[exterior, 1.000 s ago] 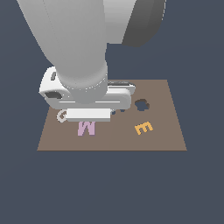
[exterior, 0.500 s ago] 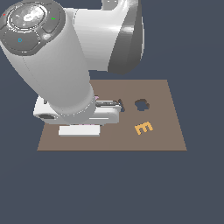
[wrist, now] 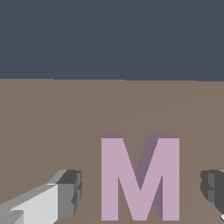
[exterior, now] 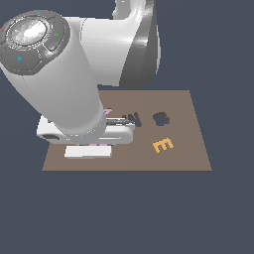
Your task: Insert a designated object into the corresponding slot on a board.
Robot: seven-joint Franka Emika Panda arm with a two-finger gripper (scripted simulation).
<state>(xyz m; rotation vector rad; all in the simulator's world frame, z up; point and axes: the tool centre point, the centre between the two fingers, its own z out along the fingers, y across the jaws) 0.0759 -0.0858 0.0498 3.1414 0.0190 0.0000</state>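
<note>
The hand [wrist: 140,192] was held wide, fingers either side of the pink M [wrist: 140,179], apparently so it could be grasped.

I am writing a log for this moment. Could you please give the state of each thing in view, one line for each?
pink M: lying flat on the board, between the fingers, not yet gripped.
hand: open, one finger on each side of the M, with gaps.
M-shaped slot: empty, partly hidden by the arm.
flower-like cutout: empty.
orange E: lying flat on the board, untouched.
board: flat, unmoved.
</note>
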